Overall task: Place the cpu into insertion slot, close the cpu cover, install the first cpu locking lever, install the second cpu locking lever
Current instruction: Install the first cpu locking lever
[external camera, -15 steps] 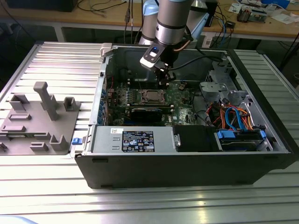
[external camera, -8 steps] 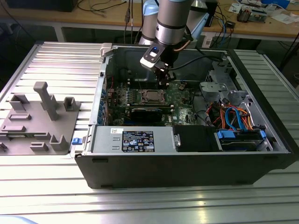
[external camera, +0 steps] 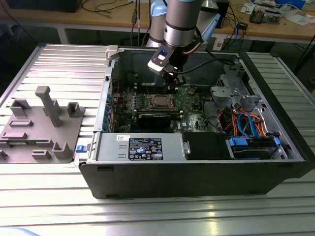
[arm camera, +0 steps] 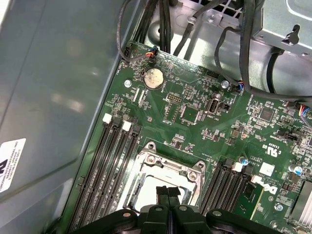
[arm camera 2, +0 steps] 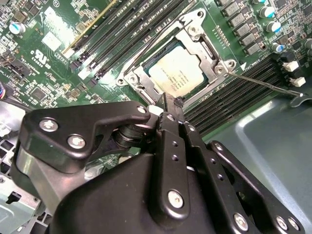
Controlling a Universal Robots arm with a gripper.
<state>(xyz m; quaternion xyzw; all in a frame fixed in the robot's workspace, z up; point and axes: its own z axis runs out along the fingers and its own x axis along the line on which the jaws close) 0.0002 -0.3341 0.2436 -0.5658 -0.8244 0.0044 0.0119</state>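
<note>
Hanging low inside the open computer case in the exterior view, the gripper hovers over the green motherboard. The cpu lies just beneath its fingers and slightly off their line, while a grey fixture plate sits well apart from them on the ribbed table. In the second wrist view the fingertips are pressed together with nothing between them, poised just short of the near edge of the insertion slot. Whether they touch its rim I cannot tell. Straight ahead of the tips the cpu is already seated, and the cpu cover lies flat around it, its window framing the dull metal top. Off to one side of the fingers a thin locking lever sticks out away from the socket corner — it looks unlatched. In the first wrist view the same closed tips overlap the near side of the cover, with memory slots flanking them and a coin cell far ahead. Judging by this, placing and covering are done and the first lever is the step in hand. That calls for the joined tips to bear on a very slim rod, push it down and tuck it sideways under its catch without slipping off — and without scraping the board beside it.
</note>
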